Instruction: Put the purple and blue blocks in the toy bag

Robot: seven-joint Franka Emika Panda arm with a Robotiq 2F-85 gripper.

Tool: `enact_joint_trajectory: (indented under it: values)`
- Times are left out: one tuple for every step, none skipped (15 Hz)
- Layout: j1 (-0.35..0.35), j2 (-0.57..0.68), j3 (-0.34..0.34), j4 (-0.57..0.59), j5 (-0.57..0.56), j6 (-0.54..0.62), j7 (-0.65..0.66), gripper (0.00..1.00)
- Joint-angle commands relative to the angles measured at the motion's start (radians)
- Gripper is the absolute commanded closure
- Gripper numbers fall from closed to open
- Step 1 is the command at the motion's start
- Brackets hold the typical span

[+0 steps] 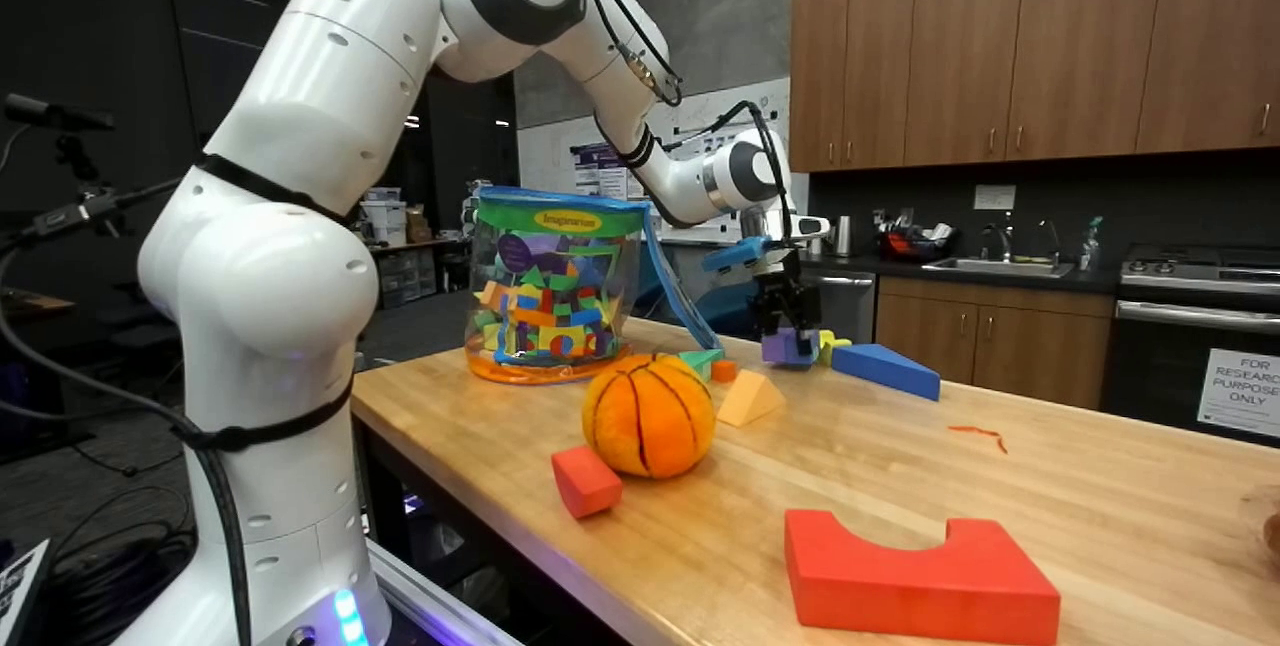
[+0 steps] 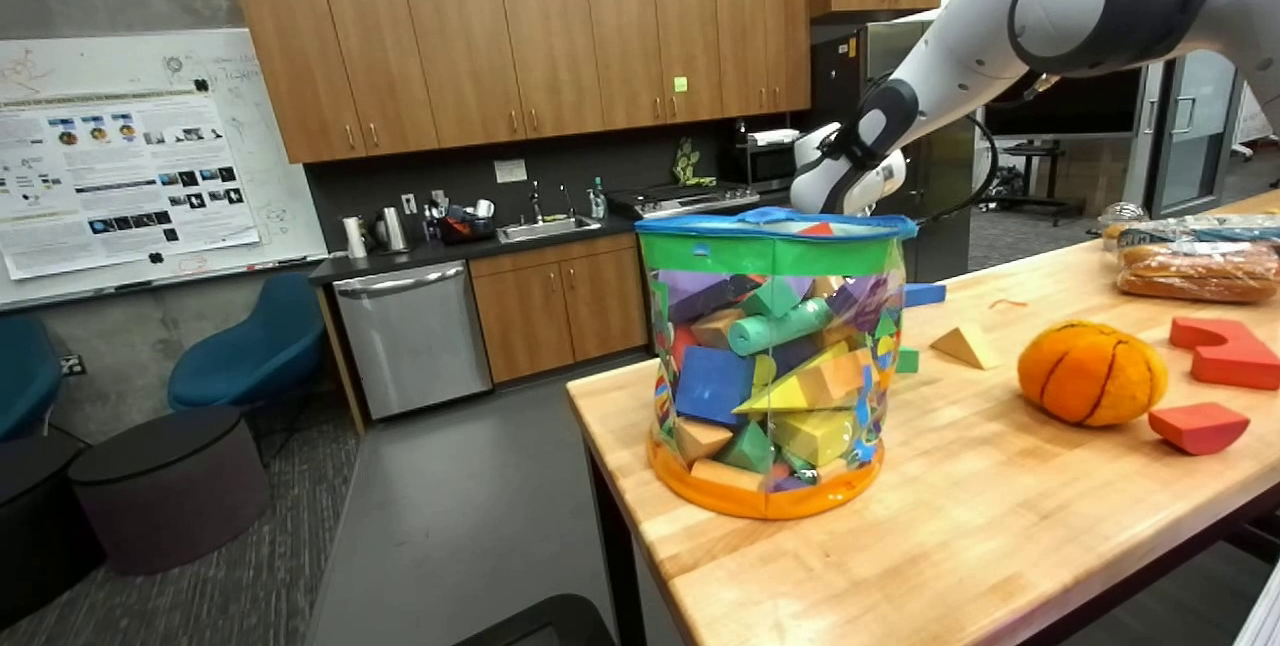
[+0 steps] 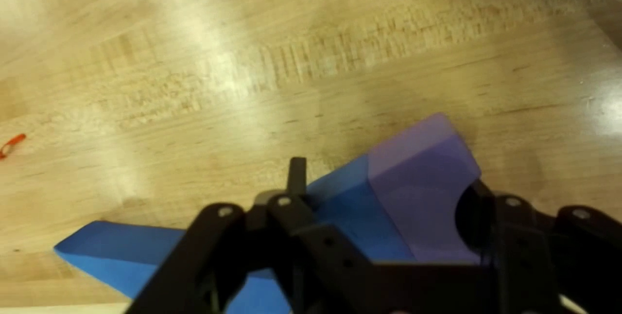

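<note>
My gripper [image 3: 386, 202] spans the purple block [image 3: 423, 190] and the blue block [image 3: 362, 217] near the far long edge of the tabletop [image 1: 900, 476]
I have its fingers [image 3: 297, 175] well apart, one by the outer end of the blue block, the other against the purple block, I judge so that both can rise together; whether they squeeze the pair (or merely flank it) I cannot tell. The toy bag [image 2: 770, 254] stands by the short end edge, mouth up, presumably to take them from above. The wrist view shows blue and purple seemingly touching; in an exterior view I make out the purple block [image 1: 778, 348] but hardly the blue, and in an exterior view the toy bag [image 2: 770, 254] hides gripper and blocks
</note>
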Motion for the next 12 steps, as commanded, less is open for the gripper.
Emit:
enact_joint_trajectory:
  values:
    - [0.013,-0.129,-0.027,-0.091,-0.091,0.004,-0.007,0.57]
    - [0.014,-0.168,-0.034,-0.106,-0.124,0.004,-0.005,0.57]
    - [0.012,-0.202,-0.036,-0.116,-0.149,0.0,-0.004,0.57]
    - [0.007,-0.245,-0.038,-0.126,-0.175,-0.004,-0.014,0.57]
    - [0.001,-0.283,-0.041,-0.127,-0.198,-0.011,-0.022,0.57]
    - [-0.004,-0.319,-0.04,-0.129,-0.216,-0.019,-0.029,0.57]
    - [-0.008,-0.355,-0.039,-0.13,-0.235,-0.025,-0.034,0.57]
    - [-0.013,-0.394,-0.035,-0.133,-0.256,-0.029,-0.039,0.57]
    - [-0.019,-0.427,-0.028,-0.132,-0.271,-0.036,-0.046,0.57]
    - [-0.025,-0.465,-0.022,-0.136,-0.287,-0.035,-0.057,0.57]
    - [-0.029,-0.496,-0.015,-0.136,-0.299,-0.036,-0.062,0.57]
    - [-0.032,-0.53,-0.007,-0.137,-0.309,-0.037,-0.075,0.57]
